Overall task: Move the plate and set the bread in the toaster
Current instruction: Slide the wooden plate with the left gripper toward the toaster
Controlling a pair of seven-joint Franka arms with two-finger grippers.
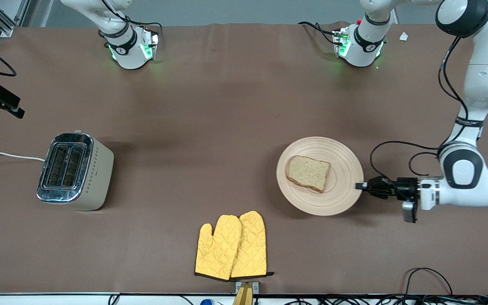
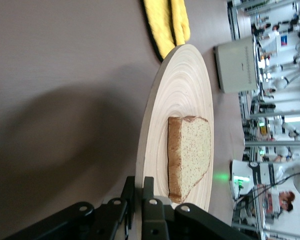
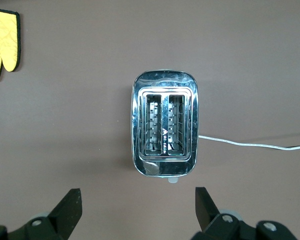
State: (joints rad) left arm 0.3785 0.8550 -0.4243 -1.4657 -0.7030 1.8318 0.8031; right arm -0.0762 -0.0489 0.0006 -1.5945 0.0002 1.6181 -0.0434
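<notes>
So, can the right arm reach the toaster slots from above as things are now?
Probably yes. The right gripper hangs open over the toaster, and both slots look empty with nothing over them. The bread is on the plate, whose rim the left gripper holds.

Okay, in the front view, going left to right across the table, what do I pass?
Toaster → yellow oven mitts → bread on the plate → left end effector at the plate's rim.
</notes>
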